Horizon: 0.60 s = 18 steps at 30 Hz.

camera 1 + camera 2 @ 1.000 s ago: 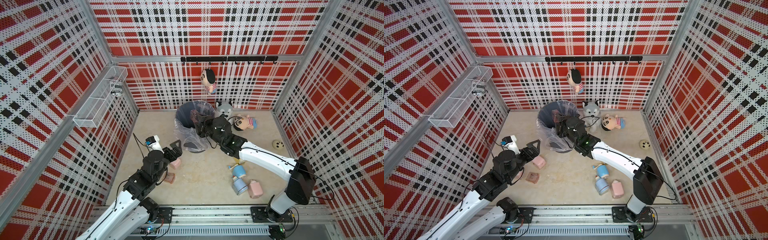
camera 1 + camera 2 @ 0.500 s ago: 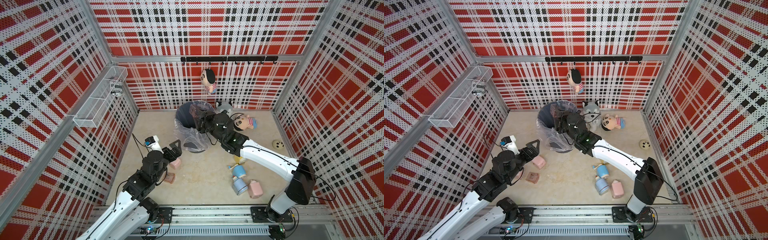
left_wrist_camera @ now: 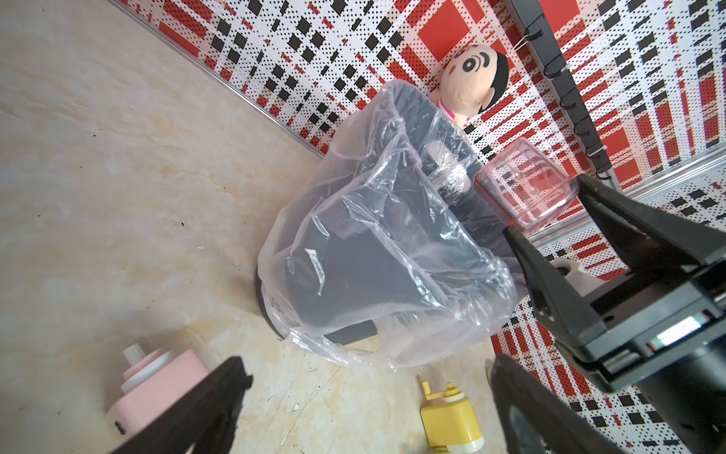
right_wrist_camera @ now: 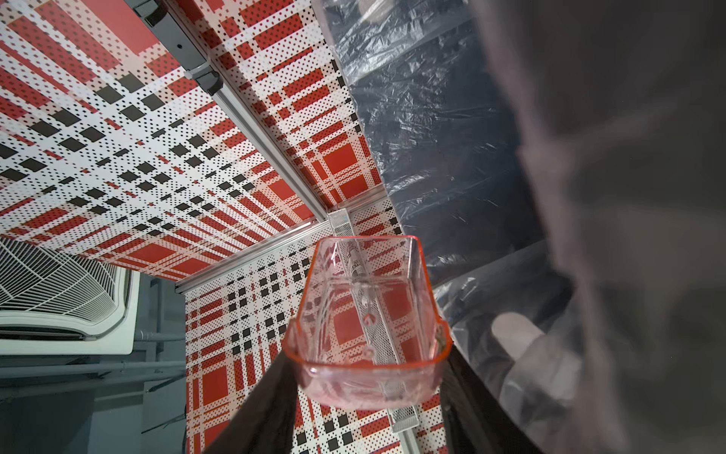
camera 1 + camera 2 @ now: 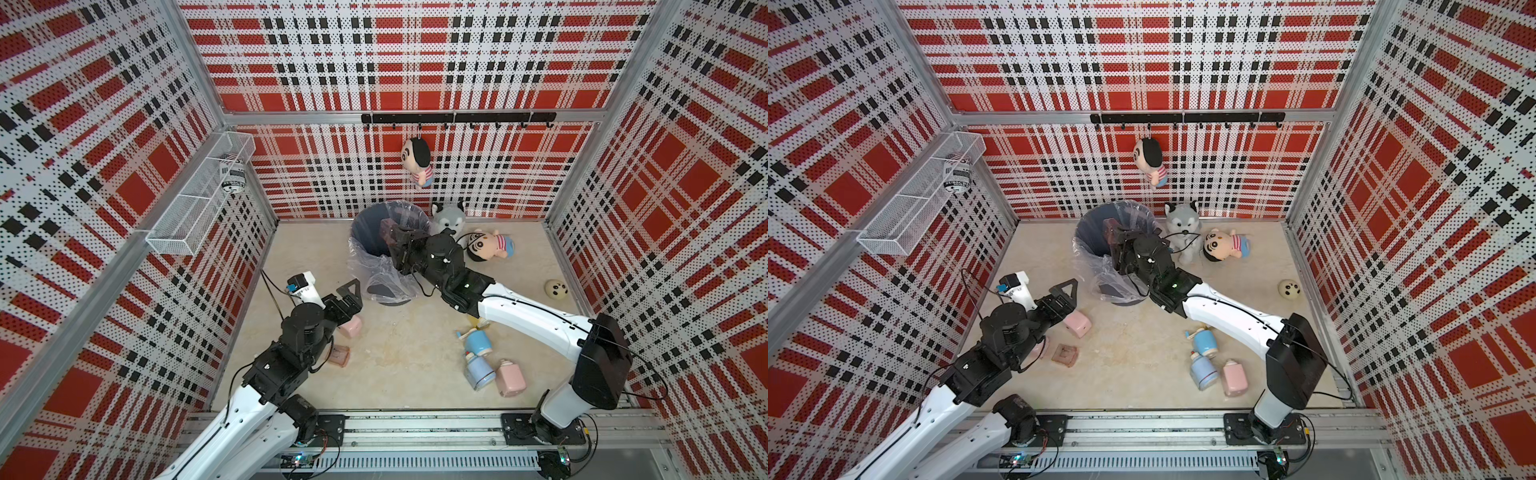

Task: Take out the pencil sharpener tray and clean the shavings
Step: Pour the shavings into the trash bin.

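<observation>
Clear pink tray (image 4: 365, 314) clamped in right tool (image 4: 365, 353), long axis straight out over bin (image 5: 362, 233); left tool (image 3: 369, 397) released

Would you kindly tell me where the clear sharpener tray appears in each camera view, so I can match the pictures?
Top views: the tray sits mid-frame, over the bin's open mouth.
Left wrist: right of the picture's centre, beside the bin.
Right wrist: low in the picture's middle, held in the right gripper.
Shared landmark: the plastic-lined bin, visible in all four.
</observation>
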Each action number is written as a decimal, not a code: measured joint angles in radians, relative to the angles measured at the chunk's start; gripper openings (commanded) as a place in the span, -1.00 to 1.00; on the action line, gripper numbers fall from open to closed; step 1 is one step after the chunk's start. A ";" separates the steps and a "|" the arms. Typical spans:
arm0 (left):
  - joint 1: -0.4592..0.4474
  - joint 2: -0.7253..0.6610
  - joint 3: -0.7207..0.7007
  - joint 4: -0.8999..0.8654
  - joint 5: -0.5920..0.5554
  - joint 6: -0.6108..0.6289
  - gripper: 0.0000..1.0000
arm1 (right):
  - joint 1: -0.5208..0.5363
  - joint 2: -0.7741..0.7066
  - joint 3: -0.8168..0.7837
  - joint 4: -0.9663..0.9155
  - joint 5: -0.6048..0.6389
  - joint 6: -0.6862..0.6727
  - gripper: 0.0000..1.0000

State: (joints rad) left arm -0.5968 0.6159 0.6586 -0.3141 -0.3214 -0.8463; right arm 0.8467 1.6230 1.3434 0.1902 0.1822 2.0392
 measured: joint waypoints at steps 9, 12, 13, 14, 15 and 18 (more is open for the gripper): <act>-0.002 0.022 0.000 0.049 0.124 0.001 0.96 | 0.000 -0.016 0.002 -0.028 -0.008 -0.116 -0.18; -0.019 0.030 0.000 0.055 0.148 0.000 0.97 | -0.002 -0.062 -0.014 -0.037 -0.009 -0.182 -0.17; -0.029 0.031 0.000 0.055 0.150 0.000 0.96 | -0.003 -0.084 -0.023 -0.039 -0.008 -0.201 -0.17; -0.040 0.028 0.000 0.056 0.151 0.000 0.96 | -0.006 -0.112 -0.036 -0.042 -0.006 -0.229 -0.17; -0.052 0.024 0.000 0.058 0.149 -0.001 0.96 | -0.008 -0.145 -0.050 -0.045 -0.003 -0.261 -0.16; -0.093 0.010 0.000 0.060 0.128 -0.002 0.96 | -0.012 -0.237 -0.074 -0.070 0.014 -0.372 -0.15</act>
State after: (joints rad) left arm -0.6903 0.6258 0.6590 -0.2543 -0.1932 -0.8482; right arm 0.8345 1.3861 1.2690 0.1200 0.1967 1.6669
